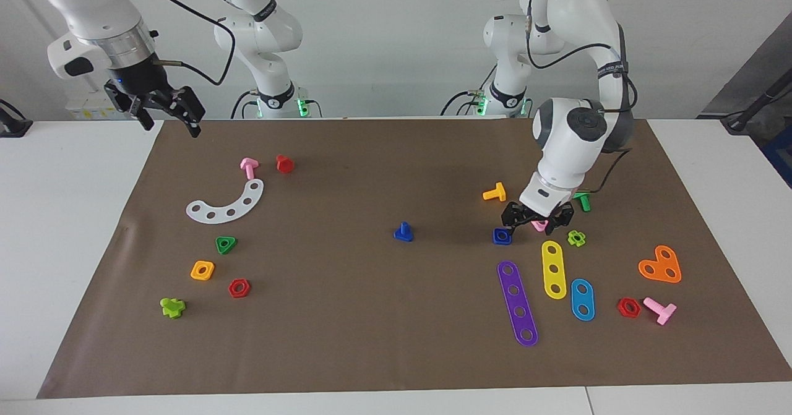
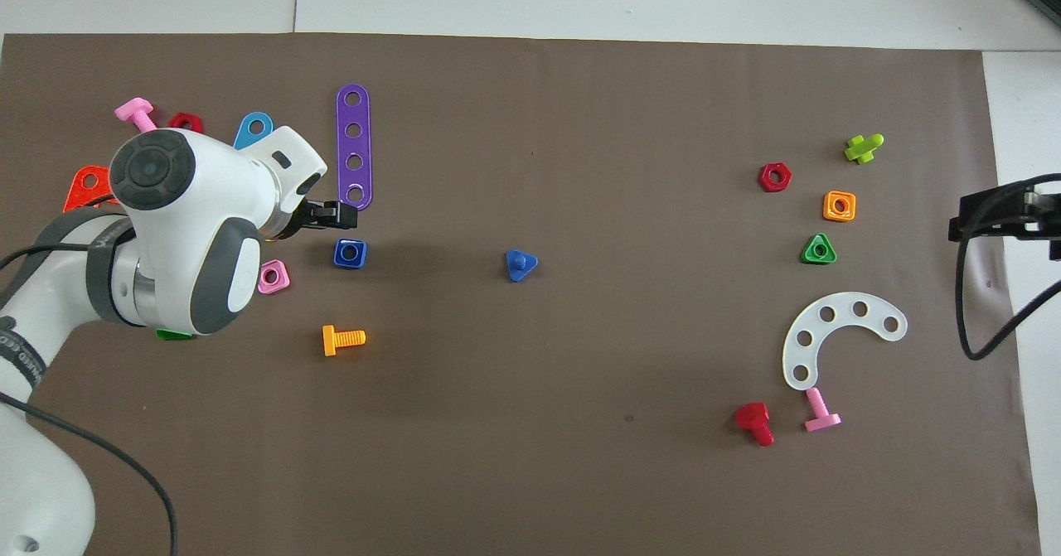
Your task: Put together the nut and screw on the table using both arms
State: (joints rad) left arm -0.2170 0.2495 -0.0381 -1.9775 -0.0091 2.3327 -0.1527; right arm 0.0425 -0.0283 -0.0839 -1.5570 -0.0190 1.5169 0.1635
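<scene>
The dark-blue square nut (image 1: 502, 236) lies flat on the brown paper of the table (image 1: 371, 341) toward the left arm's end; it also shows in the overhead view (image 2: 349, 253). The dark-blue screw (image 1: 403, 232) stands on its triangular head, shaft up, near the middle of the table, also in the overhead view (image 2: 520, 264). My left gripper (image 1: 536, 218) is open and empty, low over the paper just beside the nut, with a pink square nut (image 1: 540, 224) showing between its fingers. My right gripper (image 1: 168, 113) is open and empty, waiting raised over the table's edge at the right arm's end.
Around the left gripper lie an orange screw (image 1: 494, 193), a green piece (image 1: 582, 201), a lime piece (image 1: 576, 237), and yellow (image 1: 554, 269), purple (image 1: 517, 302) and blue (image 1: 582, 299) strips. At the right arm's end lie a white arc (image 1: 228, 205), a green triangular nut (image 1: 226, 244), an orange square nut (image 1: 202, 270) and a red screw (image 1: 284, 164).
</scene>
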